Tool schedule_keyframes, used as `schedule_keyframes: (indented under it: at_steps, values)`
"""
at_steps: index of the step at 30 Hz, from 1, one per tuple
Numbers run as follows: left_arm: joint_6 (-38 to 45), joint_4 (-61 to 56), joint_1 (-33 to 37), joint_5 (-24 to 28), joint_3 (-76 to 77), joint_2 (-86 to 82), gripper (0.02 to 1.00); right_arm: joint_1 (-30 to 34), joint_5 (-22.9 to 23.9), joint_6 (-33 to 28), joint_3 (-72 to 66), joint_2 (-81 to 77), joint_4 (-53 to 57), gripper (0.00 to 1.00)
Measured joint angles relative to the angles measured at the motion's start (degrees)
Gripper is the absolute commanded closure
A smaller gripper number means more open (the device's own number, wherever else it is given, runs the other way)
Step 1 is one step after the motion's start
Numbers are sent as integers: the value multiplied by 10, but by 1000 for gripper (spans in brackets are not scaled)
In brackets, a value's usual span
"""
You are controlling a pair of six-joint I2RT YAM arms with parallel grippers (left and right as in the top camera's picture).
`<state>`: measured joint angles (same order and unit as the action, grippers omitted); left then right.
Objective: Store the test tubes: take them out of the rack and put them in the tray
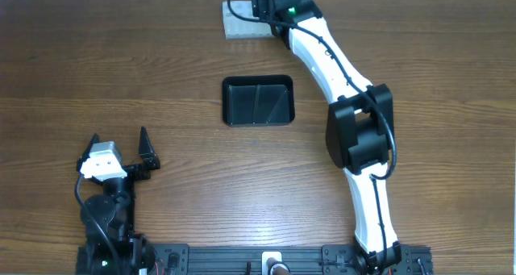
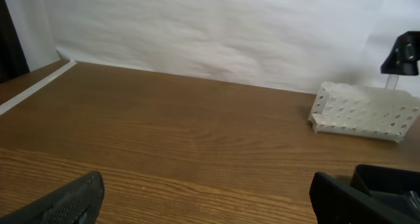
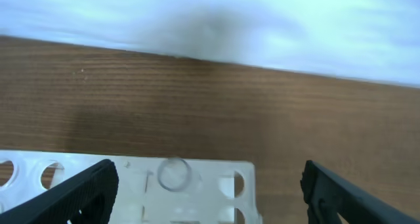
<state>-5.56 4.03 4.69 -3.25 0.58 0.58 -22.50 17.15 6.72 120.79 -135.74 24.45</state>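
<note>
R hand (image 3: 209,168) spread wide above rack (image 3: 141,188) w/ tube (image 3: 172,174).

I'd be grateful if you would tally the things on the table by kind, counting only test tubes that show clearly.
White rack: 1
Black tray: 1
Test tube in the rack: 1
Total: 3 (tray contents unclear)

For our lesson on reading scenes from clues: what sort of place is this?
Probably a robotics test bench: a left arm and a right arm mounted at a wooden table, with a test tube rack and a black tray laid out.
</note>
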Motion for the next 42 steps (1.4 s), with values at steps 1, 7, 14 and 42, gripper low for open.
schedule_keyframes:
  at_steps: [1, 7, 14, 42]
  values:
    - [0, 0, 0, 0, 0, 0, 23, -2, 0, -10, 0, -3, -6, 119]
    - [0, 0, 0, 0, 0, 0, 23, -10, 0, -46, 0, -20, -32, 141]
    - [0, 0, 0, 0, 0, 0, 20, -11, 0, -58, 0, -31, -56, 161]
    - [0, 0, 0, 0, 0, 0, 20, -12, 15, -49, 0, -51, -74, 619]
